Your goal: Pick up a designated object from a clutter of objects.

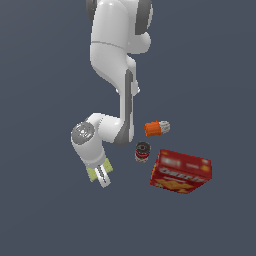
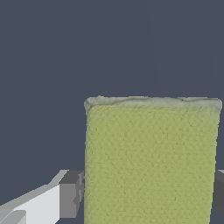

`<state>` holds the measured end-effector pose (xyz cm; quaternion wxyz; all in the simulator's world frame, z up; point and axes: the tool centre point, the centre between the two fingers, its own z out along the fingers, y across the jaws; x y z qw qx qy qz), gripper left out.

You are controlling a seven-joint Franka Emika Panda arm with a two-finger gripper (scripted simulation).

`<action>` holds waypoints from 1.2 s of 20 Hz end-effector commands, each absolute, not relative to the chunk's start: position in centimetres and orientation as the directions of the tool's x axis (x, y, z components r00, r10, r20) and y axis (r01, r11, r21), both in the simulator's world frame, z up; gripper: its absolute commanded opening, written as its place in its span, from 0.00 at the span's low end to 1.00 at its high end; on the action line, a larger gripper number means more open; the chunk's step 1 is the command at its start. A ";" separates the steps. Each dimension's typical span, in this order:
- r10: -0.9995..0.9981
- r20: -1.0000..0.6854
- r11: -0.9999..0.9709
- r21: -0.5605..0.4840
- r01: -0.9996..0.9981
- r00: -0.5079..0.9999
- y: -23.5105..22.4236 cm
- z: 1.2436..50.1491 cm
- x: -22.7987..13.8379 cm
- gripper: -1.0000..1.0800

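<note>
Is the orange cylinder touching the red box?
No, the orange cylinder lies apart from the red box, with bare floor between them.

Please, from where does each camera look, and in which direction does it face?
Exterior view: off the arm, high, looking down at the red cracker box, dark can and orange cylinder; part of the white arm shows.
Wrist view: on the wrist, facing the yellow-green block between the gripper jaws.
Shared: the block and gripper.

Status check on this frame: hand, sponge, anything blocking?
Hand down at sponge, fingers flanking both sides; closure unclear. Can, orange cylinder, red box stand apart. Nothing in the way.
</note>
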<state>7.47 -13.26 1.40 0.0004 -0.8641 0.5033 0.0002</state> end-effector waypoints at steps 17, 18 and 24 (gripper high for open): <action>-0.870 0.000 -0.493 -0.002 -0.870 0.493 -5.5 14.0 6.8 0.00; -0.870 0.000 -0.493 -0.002 -0.870 0.493 -4.8 15.1 6.8 0.00; -0.871 0.001 -0.492 0.000 -0.871 0.492 -0.8 21.6 6.5 0.00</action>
